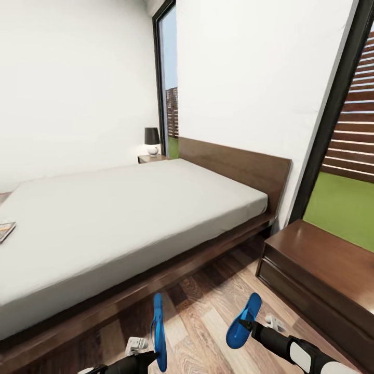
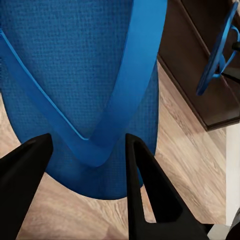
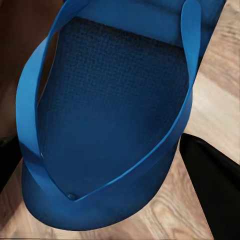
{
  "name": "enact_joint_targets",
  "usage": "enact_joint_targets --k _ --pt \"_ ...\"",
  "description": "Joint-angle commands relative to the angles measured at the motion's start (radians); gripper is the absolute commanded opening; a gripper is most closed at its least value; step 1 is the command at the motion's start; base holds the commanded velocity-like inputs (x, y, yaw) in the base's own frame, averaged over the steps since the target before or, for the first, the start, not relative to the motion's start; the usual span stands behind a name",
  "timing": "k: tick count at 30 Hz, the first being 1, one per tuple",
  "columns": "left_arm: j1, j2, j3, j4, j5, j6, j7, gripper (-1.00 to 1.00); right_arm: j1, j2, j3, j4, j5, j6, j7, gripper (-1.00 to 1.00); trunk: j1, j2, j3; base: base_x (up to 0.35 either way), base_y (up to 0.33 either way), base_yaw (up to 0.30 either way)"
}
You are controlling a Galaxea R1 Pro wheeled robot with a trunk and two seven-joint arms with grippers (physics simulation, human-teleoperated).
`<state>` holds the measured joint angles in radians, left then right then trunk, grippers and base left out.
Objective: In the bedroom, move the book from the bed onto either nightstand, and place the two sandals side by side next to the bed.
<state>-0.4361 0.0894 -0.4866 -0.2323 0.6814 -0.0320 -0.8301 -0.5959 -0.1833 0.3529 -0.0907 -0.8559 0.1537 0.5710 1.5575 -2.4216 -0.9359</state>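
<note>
We hold one blue sandal (image 1: 158, 332) in our left end effector (image 1: 150, 356) and the other sandal (image 1: 243, 322) in our right end effector (image 1: 248, 325), both above the floor (image 1: 202, 311) beside the bed (image 1: 124, 218) (the book (image 1: 5, 230) lies on its mattress); the nightstand (image 1: 322, 275) stands just right of the bed.

Blue sandals (image 1: 158, 332) (image 1: 243, 322) aloft; book (image 1: 6, 230) on bed (image 1: 130, 208).
</note>
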Motion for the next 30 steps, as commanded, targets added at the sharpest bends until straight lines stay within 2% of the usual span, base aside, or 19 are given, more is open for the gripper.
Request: enact_joint_targets --k 1,9,26,30 --pt "-0.001 0.0 -0.008 0.001 0.007 -0.003 -0.001 -1.0 0.0 -0.001 0.005 -0.001 -0.011 0.007 0.001 -1.0 0.0 0.0 -0.001 0.0 -0.228 0.247" --pt "-0.001 0.0 -0.007 0.001 0.007 -0.003 -0.001 -1.0 0.0 -0.001 0.005 -0.001 -0.011 0.007 0.001 -1.0 0.0 0.0 -0.001 0.0 -0.072 0.08" --pt "-0.001 0.0 -0.008 0.001 0.007 -0.003 -0.001 -1.0 0.0 -0.001 0.005 -0.001 -0.011 0.007 0.001 -1.0 0.0 0.0 -0.001 -0.002 -0.001 0.276" --pt "-0.001 -0.001 -0.008 0.001 0.007 -0.003 -0.001 -1.0 0.0 -0.001 0.005 -0.001 -0.011 0.007 0.001 -1.0 0.0 0.0 -0.001 -0.096 -0.061 0.093"
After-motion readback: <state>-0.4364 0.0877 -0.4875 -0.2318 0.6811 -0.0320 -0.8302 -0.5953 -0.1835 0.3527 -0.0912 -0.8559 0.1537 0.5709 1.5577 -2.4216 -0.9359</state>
